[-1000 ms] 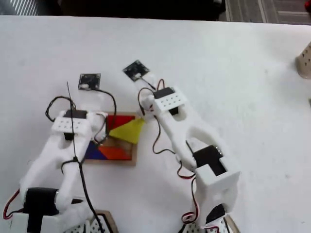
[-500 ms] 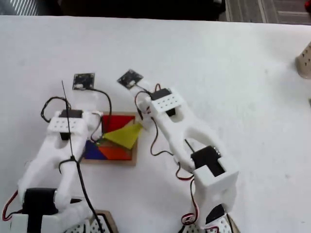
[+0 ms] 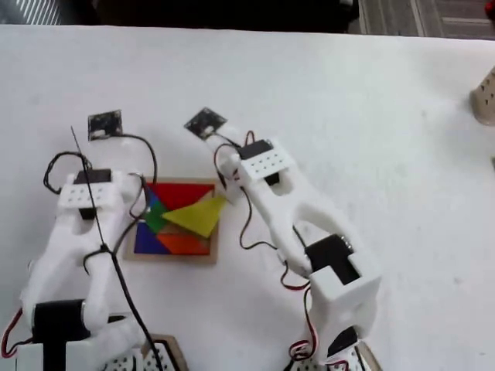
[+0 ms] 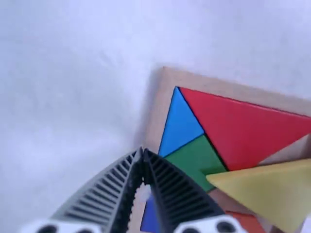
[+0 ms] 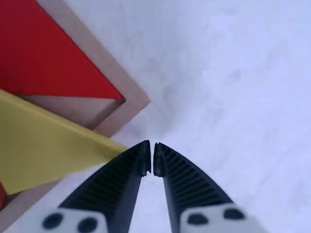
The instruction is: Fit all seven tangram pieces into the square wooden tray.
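Since the yellow triangle (image 3: pixel 197 216) sits tilted over the tray (image 3: pixel 174 257) rim (light, stiff, likely slick), push its corner; left end effector (image 4: pixel 142 160) and right end effector (image 5: pixel 150 158) are closed, empty.

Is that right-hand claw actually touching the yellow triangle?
Cannot tell. In the right wrist view, a corner of the yellow triangle runs right up to the shut right gripper, but neither contact nor a gap shows plainly.
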### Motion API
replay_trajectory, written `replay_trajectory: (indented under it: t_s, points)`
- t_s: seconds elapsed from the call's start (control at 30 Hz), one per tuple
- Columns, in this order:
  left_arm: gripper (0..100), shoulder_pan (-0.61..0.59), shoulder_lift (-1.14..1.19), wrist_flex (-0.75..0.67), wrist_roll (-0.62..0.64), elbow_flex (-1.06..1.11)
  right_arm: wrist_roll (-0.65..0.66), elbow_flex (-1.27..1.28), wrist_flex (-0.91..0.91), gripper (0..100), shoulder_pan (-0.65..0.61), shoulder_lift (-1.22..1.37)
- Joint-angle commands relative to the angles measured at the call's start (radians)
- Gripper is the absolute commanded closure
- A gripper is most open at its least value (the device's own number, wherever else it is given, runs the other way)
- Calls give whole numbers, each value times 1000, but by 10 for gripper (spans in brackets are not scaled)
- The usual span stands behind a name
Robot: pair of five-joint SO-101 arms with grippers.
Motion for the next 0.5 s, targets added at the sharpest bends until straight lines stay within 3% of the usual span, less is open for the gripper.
replay_trajectory:
  t_s: [0.0, 0.2, 0.47]
  points:
    - [976, 56, -8, 58, -72, -46, -52, -35, -61, 981, -2, -54]
    - [976, 188, -10, 68, -135, 3, -54, 18, -133, 981, -10, -56]
    - [973, 232, 1, 37, -124, 3, -54, 41, -140, 981, -12, -58]
